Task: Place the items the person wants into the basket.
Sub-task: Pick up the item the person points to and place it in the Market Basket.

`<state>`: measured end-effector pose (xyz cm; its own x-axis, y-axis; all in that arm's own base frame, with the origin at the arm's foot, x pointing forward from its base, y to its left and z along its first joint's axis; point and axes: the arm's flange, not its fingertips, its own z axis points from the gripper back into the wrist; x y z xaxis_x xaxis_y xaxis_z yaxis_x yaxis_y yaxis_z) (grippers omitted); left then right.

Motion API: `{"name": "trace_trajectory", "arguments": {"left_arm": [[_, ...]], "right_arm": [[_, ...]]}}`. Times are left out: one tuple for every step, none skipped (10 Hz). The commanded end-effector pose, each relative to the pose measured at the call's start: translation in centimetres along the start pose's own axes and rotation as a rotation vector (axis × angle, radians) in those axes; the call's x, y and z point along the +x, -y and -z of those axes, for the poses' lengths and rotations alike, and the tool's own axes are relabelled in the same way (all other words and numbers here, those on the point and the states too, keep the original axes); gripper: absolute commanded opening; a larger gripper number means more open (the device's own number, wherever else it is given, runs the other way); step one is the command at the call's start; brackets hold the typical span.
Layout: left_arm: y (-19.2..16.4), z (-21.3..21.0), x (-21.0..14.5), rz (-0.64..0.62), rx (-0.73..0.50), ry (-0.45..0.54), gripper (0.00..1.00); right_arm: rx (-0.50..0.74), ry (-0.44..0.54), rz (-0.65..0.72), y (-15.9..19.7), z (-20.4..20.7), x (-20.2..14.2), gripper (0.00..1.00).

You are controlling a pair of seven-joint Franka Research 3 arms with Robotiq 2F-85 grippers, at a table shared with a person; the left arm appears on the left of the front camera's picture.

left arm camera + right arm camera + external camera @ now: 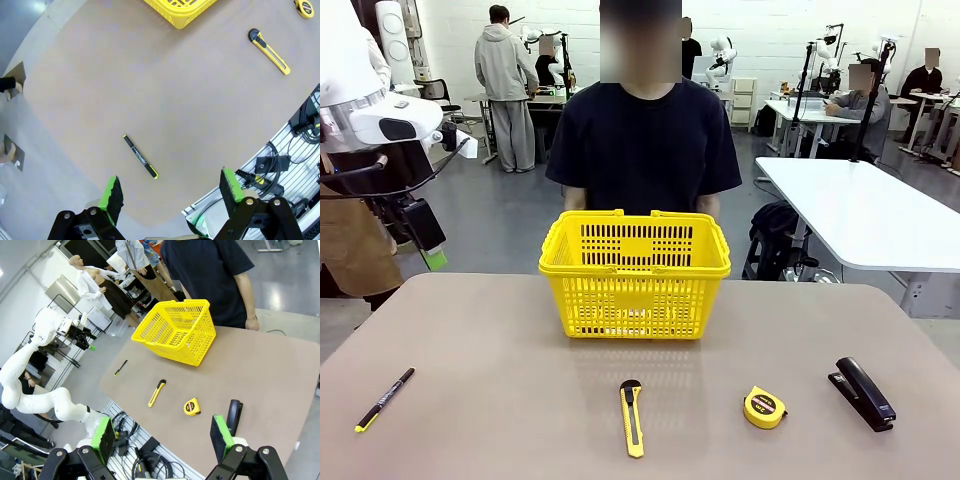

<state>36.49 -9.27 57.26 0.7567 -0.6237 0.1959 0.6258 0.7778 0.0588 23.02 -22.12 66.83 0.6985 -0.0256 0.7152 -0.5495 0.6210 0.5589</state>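
The yellow basket [635, 275] [175, 330] stands at the far middle of the table, in front of the person [642, 140] [215, 270]. Along the near edge lie a thin black pen with yellow ends [384, 399] [140, 157] [120, 367] at the left and a yellow-and-black utility knife [632, 418] [269, 51] [156, 393] in the middle. My left gripper [432, 255] [172, 187] hangs open, high above the table's left side, over the pen. My right gripper [162, 435] is open too, high above the near right side. Neither holds anything.
A round yellow tape measure [764, 407] [191, 406] and a black stapler [861, 393] [233, 414] lie at the near right. One of the person's hands [251, 324] rests at the far table edge. Bare tabletop [500, 340] spreads around the basket. Cables hang below the near edge [280, 160].
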Motion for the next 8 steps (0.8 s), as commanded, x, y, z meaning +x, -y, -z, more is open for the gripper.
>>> {"name": "trace_trajectory", "arguments": {"left_arm": [[0.0, -0.2, -0.1, 0.004, 0.004, 0.006, 1.0], [0.0, -0.2, -0.1, 0.004, 0.004, 0.006, 1.0], [0.0, 0.0, 0.0, 0.0, 0.0, 0.0, 1.0], [-0.6, -1.1, -1.8, 0.091, -0.058, 0.073, 1.0], [-1.3, -2.0, -4.4, 0.154, -0.122, 0.146, 1.0], [-2.6, -3.1, -7.2, 0.213, -0.167, 0.213, 1.0], [-3.9, -4.3, -9.7, 0.273, -0.206, 0.278, 1.0], [-4.8, -4.8, -12.6, 0.294, -0.238, 0.368, 1.0]], "right_arm": [[0.023, 0.017, -0.015, -0.1, 0.0, 0.2, 1.0], [0.023, 0.017, -0.015, -0.1, 0.0, 0.2, 1.0], [0.023, 0.017, -0.015, -0.1, 0.0, 0.2, 1.0], [0.023, 0.017, -0.015, -0.1, 0.0, 0.2, 1.0], [0.023, 0.017, -0.015, -0.1, 0.0, 0.2, 1.0], [0.023, 0.017, -0.015, -0.1, 0.0, 0.2, 1.0], [0.023, 0.017, -0.015, -0.1, 0.0, 0.2, 1.0], [0.023, 0.017, -0.015, -0.1, 0.0, 0.2, 1.0]]}}
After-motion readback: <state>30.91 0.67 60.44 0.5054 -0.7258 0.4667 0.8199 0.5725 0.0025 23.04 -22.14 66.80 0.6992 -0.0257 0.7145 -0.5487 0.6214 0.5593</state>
